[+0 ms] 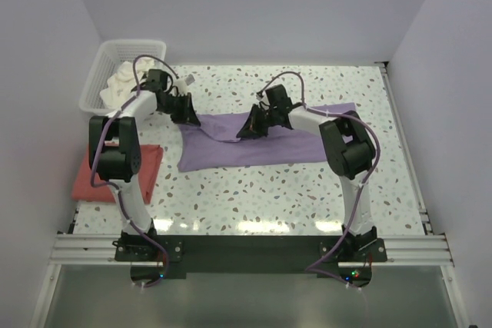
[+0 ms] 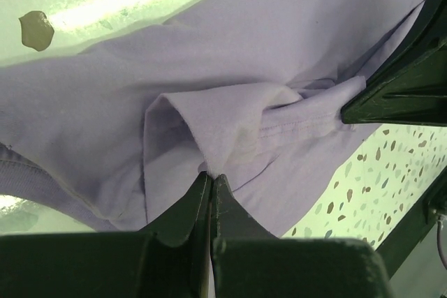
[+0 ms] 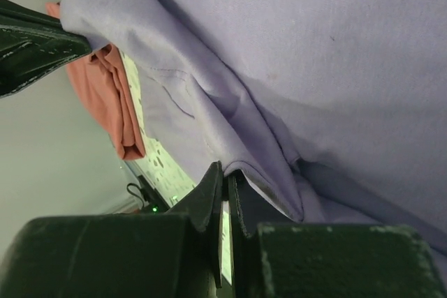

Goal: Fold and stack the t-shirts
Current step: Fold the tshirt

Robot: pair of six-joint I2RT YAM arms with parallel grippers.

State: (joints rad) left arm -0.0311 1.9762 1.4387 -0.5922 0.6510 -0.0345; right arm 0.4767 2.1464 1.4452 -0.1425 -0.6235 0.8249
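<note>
A purple t-shirt lies spread across the middle of the table. My left gripper is shut on its far left edge; in the left wrist view the jaws pinch a fold of purple cloth. My right gripper is shut on the shirt, in from its far edge; in the right wrist view it pinches a hem of the shirt. A folded red t-shirt lies at the left edge of the table; it also shows in the right wrist view.
A white basket at the far left corner holds white cloth. The right gripper's fingers show in the left wrist view. The left gripper's fingers show in the right wrist view. Walls close in on the left, far and right sides.
</note>
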